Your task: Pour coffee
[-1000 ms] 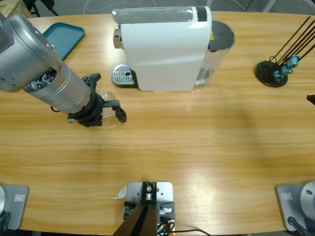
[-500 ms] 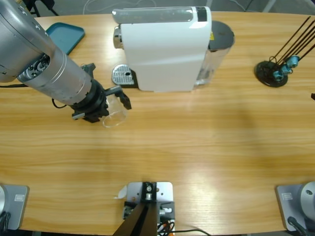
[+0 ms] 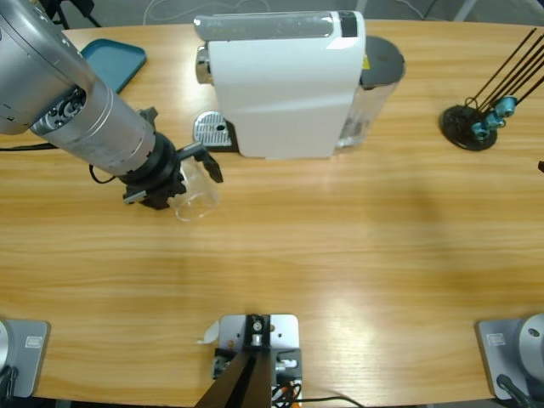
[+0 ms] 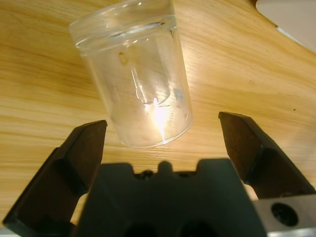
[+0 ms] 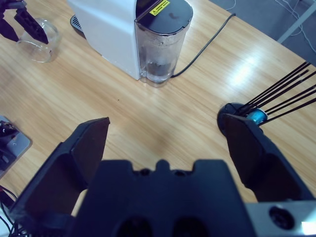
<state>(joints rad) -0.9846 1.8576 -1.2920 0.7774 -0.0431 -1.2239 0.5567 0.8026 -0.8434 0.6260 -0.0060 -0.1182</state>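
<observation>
The left gripper (image 3: 194, 166) sits at about nine o'clock on the wooden table (image 3: 357, 246), its black jaws spread wide apart on either side of a clear glass tumbler (image 3: 196, 191). In the left wrist view the tumbler (image 4: 137, 79) stands between the jaws, touching neither of them, its rim toward the gripper body and its thick base pointing away. No coffee can be made out in the glass; only reflections and a few specks show on its wall.

At twelve o'clock stands a white capsule coffee machine (image 3: 280, 81) with a round perforated metal drip tray (image 3: 212, 130) at its foot, just beyond the tumbler. The right wrist view shows the machine's clear water tank (image 5: 158, 47) with a dark lid bearing a yellow warning sticker (image 5: 160, 7), its print too small to read, and a black power cord (image 5: 207, 42) trailing off.

A teal tray (image 3: 110, 64) lies at ten o'clock. A black round stand with thin black rods (image 3: 476, 119) sits at two o'clock.

The right gripper (image 5: 165, 148) hangs above the table with its jaws wide apart, holding nothing
</observation>
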